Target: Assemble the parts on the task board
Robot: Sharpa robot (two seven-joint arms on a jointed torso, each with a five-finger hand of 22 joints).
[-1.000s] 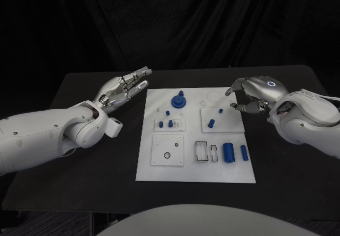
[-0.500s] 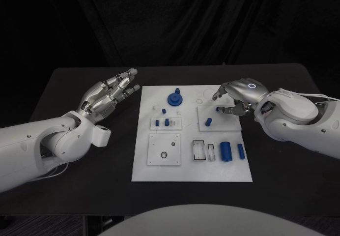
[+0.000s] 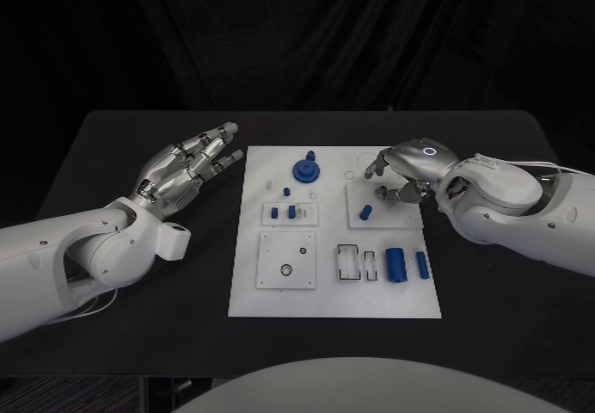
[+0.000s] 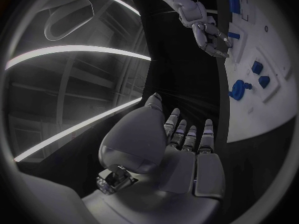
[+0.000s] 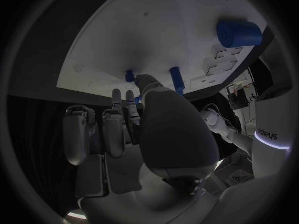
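The white rectangular task board (image 3: 333, 297) lies flat in the middle of the black desk (image 3: 112, 344), long side running away from the robot. The left hand (image 3: 184, 168) hovers over bare desk just beside the board's far left corner, palm turned sideways, fingers fairly straight, holding nothing; the left wrist view confirms an empty palm. The right hand (image 3: 407, 172) is over the board's far right area, fingers curled downward. Its fingertips (image 5: 144, 79) reach close to a small blue peg (image 5: 129, 75), but whether they touch or pinch it cannot be told: the hand's own bulk hides the contact in the head view, and the wrist view is too dim there. A second small blue peg (image 3: 366, 212) stands on the raised white square plate just near of that hand. Other parts counted in the head view: one blue round knob with a stem (image 3: 308, 170) at the far middle; three small blue studs (image 3: 283, 211) in and by the left middle plate, too small to make out individually; two blue cylinders (image 3: 397, 265) lying side by side at the near right, one thick and one thin, beside two outlined rectangular recesses (image 3: 352, 262).
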